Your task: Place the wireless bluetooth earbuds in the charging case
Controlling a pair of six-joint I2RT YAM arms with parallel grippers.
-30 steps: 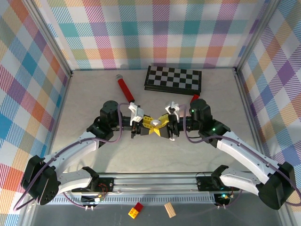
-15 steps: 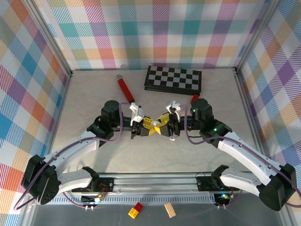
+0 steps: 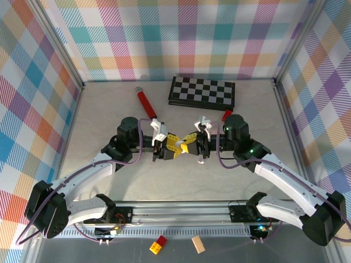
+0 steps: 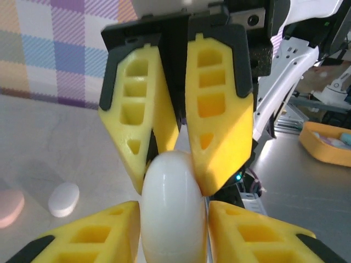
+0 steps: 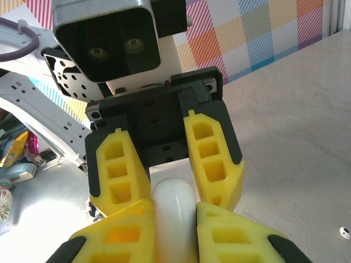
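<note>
One charging case (image 4: 173,181), white, oval and seen edge-on, is the heart of this. In the overhead view it sits at frame centre, where my two arms meet nose to nose. My left pincer (image 4: 174,205) is opening to let go of it at the bottom of its own camera frame, yellow fingers still around both flanks. The right pincer (image 5: 174,205) clamps the opposite end, reaching down from the top of that frame.

I read the right pincer's hold as bracing: one side steadies the shell so the other can work the lid, since nothing goes in while it is closed. I see no seam, so I cannot tell whether it is open.

The right grip is taken up by the case and the left is only now opening, so loading is not yet begun. At the lower right edge of the right wrist frame, a tiny white thing on the desk (image 5: 296,137) may be one of the wireless bluetooth earbuds (image 5: 344,233), though it is too small to be sure. At the lower left of the left wrist frame, a white oval piece (image 4: 63,198) and a pinkish piece (image 4: 8,207) lie blurred on the desk. A chessboard (image 3: 202,91) lies at upper centre overhead, well apart.
</note>
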